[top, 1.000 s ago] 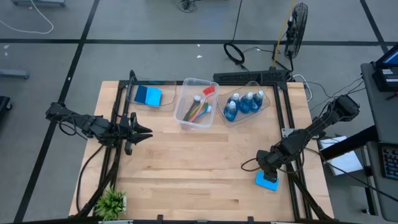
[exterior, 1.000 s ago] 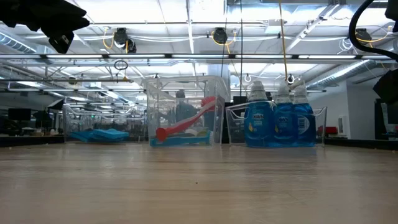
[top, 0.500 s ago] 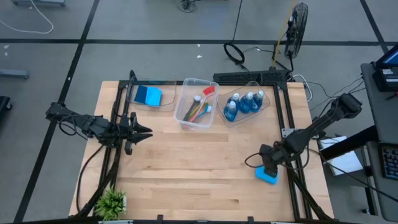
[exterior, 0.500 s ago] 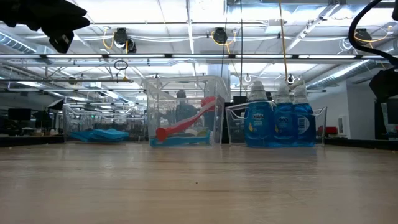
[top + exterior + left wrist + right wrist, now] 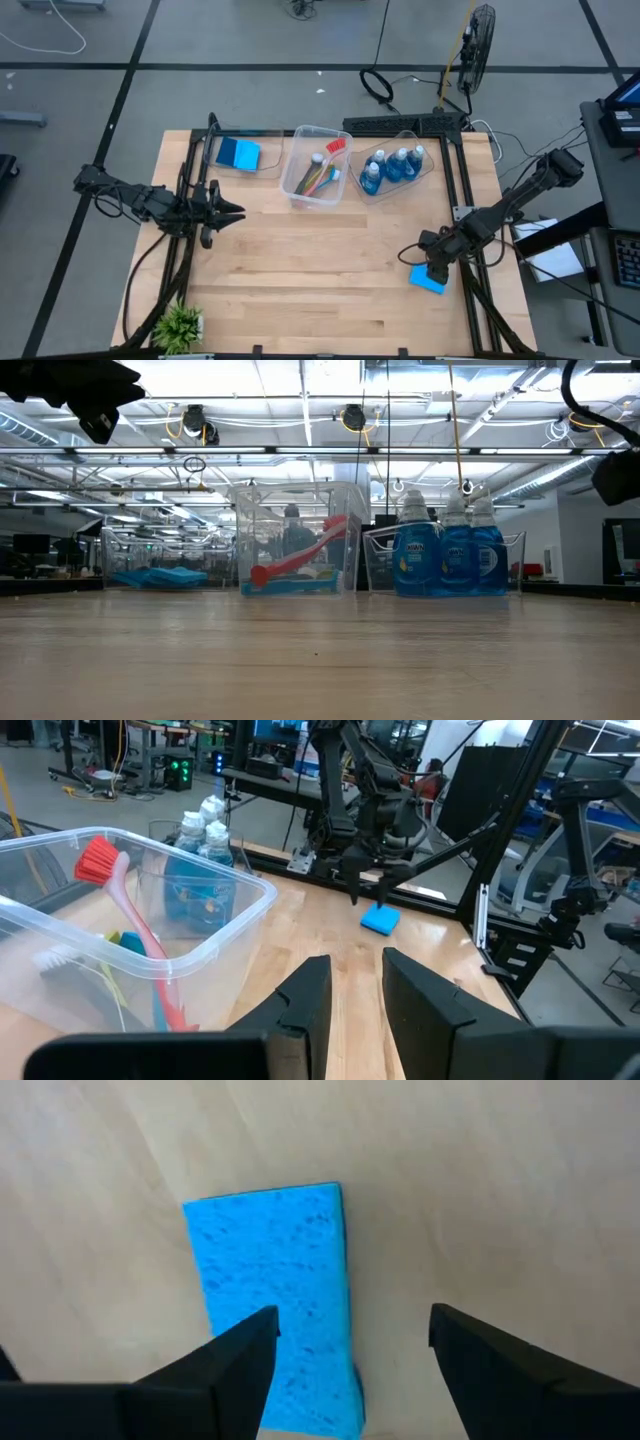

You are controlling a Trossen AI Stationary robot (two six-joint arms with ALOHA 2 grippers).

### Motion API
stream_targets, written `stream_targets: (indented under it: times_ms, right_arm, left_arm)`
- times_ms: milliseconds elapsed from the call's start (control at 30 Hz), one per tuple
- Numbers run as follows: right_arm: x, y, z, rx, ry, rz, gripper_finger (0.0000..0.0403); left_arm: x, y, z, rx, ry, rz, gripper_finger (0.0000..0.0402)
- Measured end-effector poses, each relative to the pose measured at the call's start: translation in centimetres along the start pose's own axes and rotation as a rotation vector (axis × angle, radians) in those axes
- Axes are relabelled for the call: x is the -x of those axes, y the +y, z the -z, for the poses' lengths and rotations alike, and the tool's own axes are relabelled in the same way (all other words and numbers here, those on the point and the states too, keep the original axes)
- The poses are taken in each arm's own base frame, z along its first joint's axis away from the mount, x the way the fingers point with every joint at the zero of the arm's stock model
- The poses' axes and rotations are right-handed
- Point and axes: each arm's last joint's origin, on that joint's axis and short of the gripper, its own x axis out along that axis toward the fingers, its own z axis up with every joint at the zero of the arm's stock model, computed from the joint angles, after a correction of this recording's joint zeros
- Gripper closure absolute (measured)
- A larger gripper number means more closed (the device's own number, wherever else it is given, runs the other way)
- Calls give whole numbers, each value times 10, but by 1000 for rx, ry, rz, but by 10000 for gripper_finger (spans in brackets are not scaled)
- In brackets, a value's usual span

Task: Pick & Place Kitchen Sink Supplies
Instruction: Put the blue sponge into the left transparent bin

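A flat blue sponge (image 5: 428,280) (image 5: 275,1295) lies flat on the table near its right, near corner. My right gripper (image 5: 436,266) (image 5: 352,1315) hangs open a little above it, fingers pointing steeply down; the left wrist view shows a gap between this gripper (image 5: 370,892) and the sponge (image 5: 380,920). My left gripper (image 5: 226,212) (image 5: 358,985) waits level over the table's left side, fingers a little apart with nothing between them. More sponges (image 5: 238,153), brushes (image 5: 322,168) and bottles of blue liquid (image 5: 395,165) sit in clear bins at the back.
Three clear bins stand along the far edge: the left bin (image 5: 262,160), the middle bin (image 5: 300,135) and the right bin (image 5: 432,165). A small green plant (image 5: 180,325) stands at the near left corner. Bare wood lies across the table's middle and near side.
My right gripper has risen from the sponge and drawn a little toward the table's right edge, tipping less steeply, its fingers staying open. The sponge lies on the table below it.
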Motion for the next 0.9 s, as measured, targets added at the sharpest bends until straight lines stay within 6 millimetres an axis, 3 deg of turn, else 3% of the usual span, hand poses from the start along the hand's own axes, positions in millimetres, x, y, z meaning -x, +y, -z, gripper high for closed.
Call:
stream_targets:
  times_ms: [900]
  right_arm:
    - [-30, 3, -6, 91, 74, 179, 152]
  left_arm:
    - [0, 0, 1, -12, 7, -2, 309]
